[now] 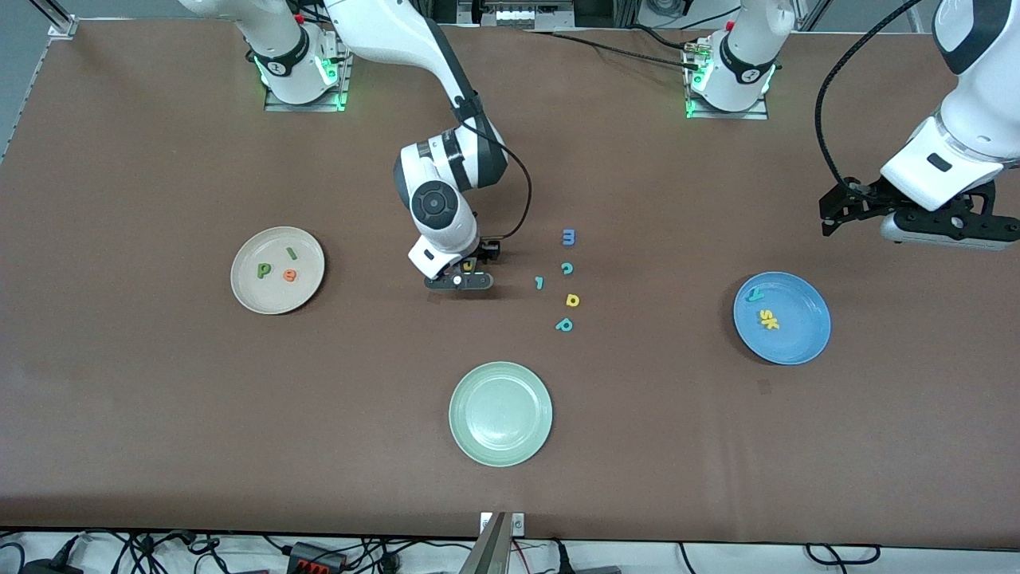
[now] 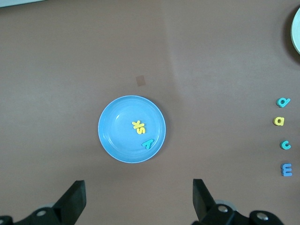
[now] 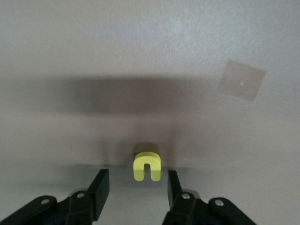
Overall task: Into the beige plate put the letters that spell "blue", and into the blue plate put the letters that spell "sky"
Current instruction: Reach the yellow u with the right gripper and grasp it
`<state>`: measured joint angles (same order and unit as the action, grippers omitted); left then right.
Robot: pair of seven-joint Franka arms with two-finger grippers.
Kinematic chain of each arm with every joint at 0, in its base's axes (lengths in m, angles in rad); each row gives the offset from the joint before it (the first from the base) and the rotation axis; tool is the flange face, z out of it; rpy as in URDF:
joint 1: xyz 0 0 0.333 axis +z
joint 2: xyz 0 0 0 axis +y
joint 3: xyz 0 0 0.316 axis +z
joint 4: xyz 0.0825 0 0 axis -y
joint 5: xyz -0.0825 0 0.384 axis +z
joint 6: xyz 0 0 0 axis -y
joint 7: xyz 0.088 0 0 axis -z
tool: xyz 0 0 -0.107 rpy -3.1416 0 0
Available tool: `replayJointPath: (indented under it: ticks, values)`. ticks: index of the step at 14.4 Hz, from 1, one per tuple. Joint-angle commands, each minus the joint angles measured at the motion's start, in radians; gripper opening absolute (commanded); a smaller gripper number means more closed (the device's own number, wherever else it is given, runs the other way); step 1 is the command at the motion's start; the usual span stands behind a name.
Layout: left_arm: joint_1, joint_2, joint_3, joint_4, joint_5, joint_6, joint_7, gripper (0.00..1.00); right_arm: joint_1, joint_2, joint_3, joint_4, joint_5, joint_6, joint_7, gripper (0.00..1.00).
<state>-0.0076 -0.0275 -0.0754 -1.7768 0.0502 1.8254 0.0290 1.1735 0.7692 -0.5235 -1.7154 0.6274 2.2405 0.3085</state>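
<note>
Right claw (image 3: 137,185) mid-frame, fingers straddling yellow u (image 3: 146,167), not yet clenched; I'd pinch its light, squashy flanks.
Left claw (image 2: 138,199) waits released, upper right.

A robotics lab, by every sign. Two white robot arms (image 1: 446,104) are bolted on metal base plates (image 1: 307,100) with green lights along one edge of a brown-covered counter (image 1: 159,414). Black cables (image 1: 829,104) trail from the arms, and power strips and loose wires (image 1: 311,554) lie below the counter's edge nearest the front camera.
</note>
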Motion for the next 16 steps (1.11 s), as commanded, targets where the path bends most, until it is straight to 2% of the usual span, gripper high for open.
replayJointPath:
  ticks: [1,16]
  values:
    - [0.001,0.006,0.000,0.019,-0.021,-0.003,0.023,1.00,0.006,0.022,-0.006,0.020,-0.015,0.004,-0.005,0.58]
    - [0.008,0.006,0.000,0.017,-0.021,-0.005,0.026,1.00,-0.006,0.045,-0.006,0.062,-0.060,0.004,-0.009,0.58]
